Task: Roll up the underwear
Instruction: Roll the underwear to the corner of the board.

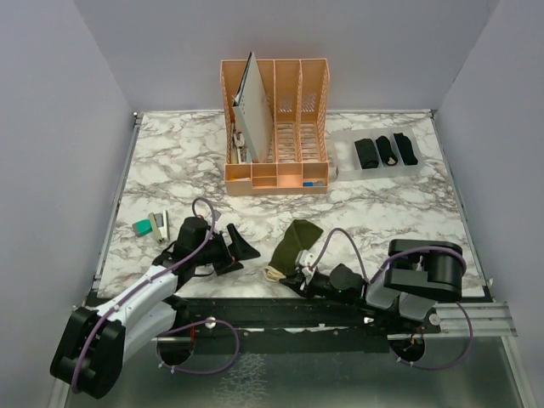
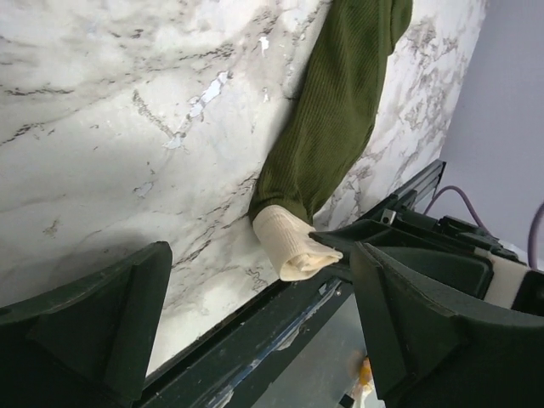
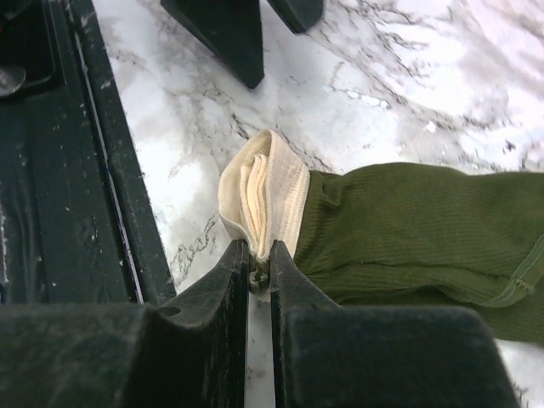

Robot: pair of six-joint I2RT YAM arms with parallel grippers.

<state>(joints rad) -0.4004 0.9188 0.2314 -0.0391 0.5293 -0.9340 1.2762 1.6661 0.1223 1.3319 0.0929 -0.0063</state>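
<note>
One olive-green underwear (image 1: 295, 240) with a cream waistband (image 1: 274, 272) lies folded long near the table's front edge. My right gripper (image 1: 299, 275) is shut on that waistband end (image 3: 263, 191), its jaws pinching the folded cream layers (image 3: 259, 255). My left gripper (image 1: 240, 255) stands open just left of the cloth and touches nothing. In its wrist view the green cloth (image 2: 336, 127) and cream end (image 2: 289, 246) lie ahead of its wide-spread jaws (image 2: 259, 276). Three black rolled underwear (image 1: 387, 150) sit in a clear tray (image 1: 344, 163) at the back right.
A peach desk organizer (image 1: 276, 127) stands at the back middle. A small teal block (image 1: 142, 227) and a white item (image 1: 159, 224) lie at the left. The black rail (image 1: 280, 308) of the table's front edge runs right below both grippers.
</note>
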